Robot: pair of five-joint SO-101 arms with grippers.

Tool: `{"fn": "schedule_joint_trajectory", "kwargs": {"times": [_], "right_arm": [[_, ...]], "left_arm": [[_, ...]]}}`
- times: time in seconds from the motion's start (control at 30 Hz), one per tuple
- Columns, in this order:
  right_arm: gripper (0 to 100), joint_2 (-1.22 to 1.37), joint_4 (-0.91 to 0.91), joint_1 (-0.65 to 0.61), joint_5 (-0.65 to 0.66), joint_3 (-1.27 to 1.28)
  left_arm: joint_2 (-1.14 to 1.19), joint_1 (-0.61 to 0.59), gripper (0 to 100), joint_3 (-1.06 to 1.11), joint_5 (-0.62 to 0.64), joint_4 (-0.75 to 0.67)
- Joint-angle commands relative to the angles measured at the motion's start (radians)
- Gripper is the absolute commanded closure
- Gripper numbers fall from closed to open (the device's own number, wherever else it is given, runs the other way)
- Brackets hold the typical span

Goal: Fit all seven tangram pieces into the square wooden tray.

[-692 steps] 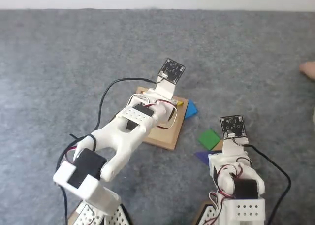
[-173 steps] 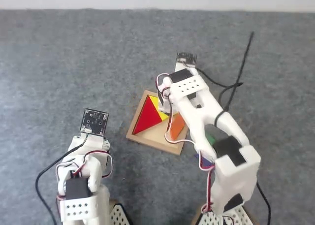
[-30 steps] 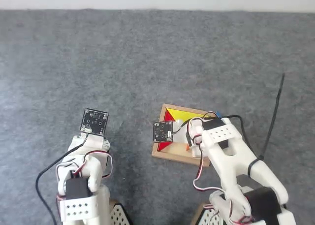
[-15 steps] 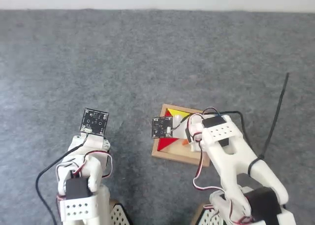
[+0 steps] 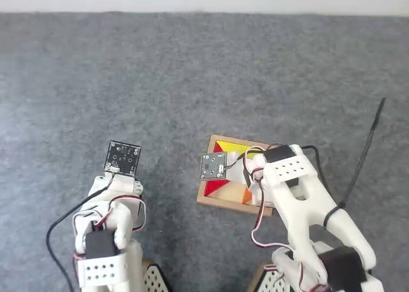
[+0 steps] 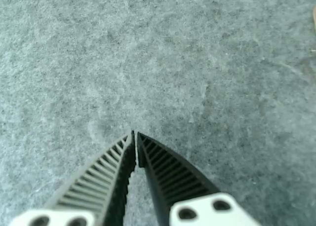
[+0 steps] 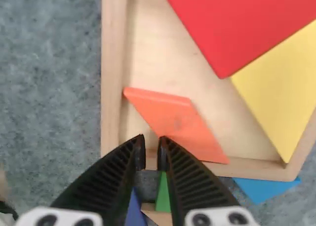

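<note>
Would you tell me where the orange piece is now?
Right wrist view: the orange piece lies inside the wooden tray, in the corner nearest the right tool, apart from the red piece.

The table (image 5: 192,68) is covered throughout by a grey, felt-like surface. The square wooden tray (image 5: 220,202) is laid flat on it, right of the middle in the high view and turned slightly askew. A blue piece (image 7: 264,189) is seen on the felt just beside one outer corner of the tray, and a green piece (image 7: 163,194) and a violet piece (image 7: 133,208) lie just outside the same wall.
</note>
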Motion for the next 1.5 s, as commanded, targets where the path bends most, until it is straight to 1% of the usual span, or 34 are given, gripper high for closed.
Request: {"fn": "schedule_joint_trajectory", "kwargs": {"times": [0.0, 0.07, 0.1, 0.17, 0.27, 0.43, 0.67, 0.77, 0.9, 1.03, 1.1, 1.2, 1.37, 1.47], "right_arm": [[80.8, -0.061, -0.033, 0.019, -0.006, 0.014], [75.2, -0.061, -0.076, 0.016, -0.005, 0.040], [74.2, -0.061, -0.099, 0.015, -0.003, 0.051], [74.6, -0.054, -0.133, 0.013, 0.002, 0.063], [74.5, -0.051, -0.140, 0.013, 0.043, 0.068], [74.5, -0.093, -0.133, 0.021, 0.046, 0.052], [74.5, -0.147, -0.139, -0.004, 0.046, 0.054], [74.5, -0.124, -0.142, -0.012, 0.048, 0.057], [74.6, -0.030, -0.143, -0.013, 0.064, 0.057], [74.6, -0.001, -0.076, -0.039, 0.068, 0.074], [74.6, -0.030, -0.061, -0.051, 0.068, 0.095], [74.6, -0.110, -0.051, -0.033, 0.068, 0.106], [74.6, -0.288, 0.048, -0.038, 0.064, 0.107], [74.6, -0.378, 0.058, -0.030, 0.063, 0.110]], "left_arm": [[-0.018, -0.006, 99, -0.004, -0.009, 0.006], [-0.018, -0.006, 99, -0.004, -0.009, 0.006], [-0.018, -0.006, 99, -0.004, -0.009, 0.006], [-0.018, -0.006, 99, -0.004, -0.009, 0.006], [-0.018, -0.006, 99, -0.004, -0.009, 0.006], [-0.018, -0.006, 99, -0.004, -0.009, 0.006], [-0.018, -0.006, 99, -0.004, -0.009, 0.006], [-0.018, -0.006, 99, -0.004, -0.009, 0.006], [-0.018, -0.006, 99, -0.004, -0.009, 0.006], [-0.018, -0.006, 99, -0.004, -0.009, 0.006], [-0.018, -0.006, 99, -0.004, -0.009, 0.006], [-0.018, -0.006, 99, -0.004, -0.009, 0.006], [-0.018, -0.006, 99, -0.004, -0.009, 0.006], [-0.018, -0.006, 99, -0.004, -0.009, 0.006]]}}
